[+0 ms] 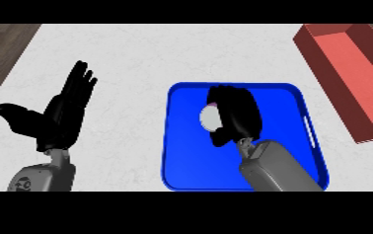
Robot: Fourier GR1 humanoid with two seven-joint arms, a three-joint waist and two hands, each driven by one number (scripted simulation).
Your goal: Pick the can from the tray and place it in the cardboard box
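A blue tray (182, 154) lies on the white counter, right of centre. On it my right hand (237, 112) is curled round a small white can (207, 117), of which only the left side and a pinkish top edge show beside the fingers. At the far right stands a red open box (342, 75), cut off by the view's edge. My left hand (62, 114) rests open at the left, fingers up, away from the tray.
A strip of dark wood (15, 38) shows at the counter's upper left corner. White counter (146, 50) stretches between the tray and the box and across the back.
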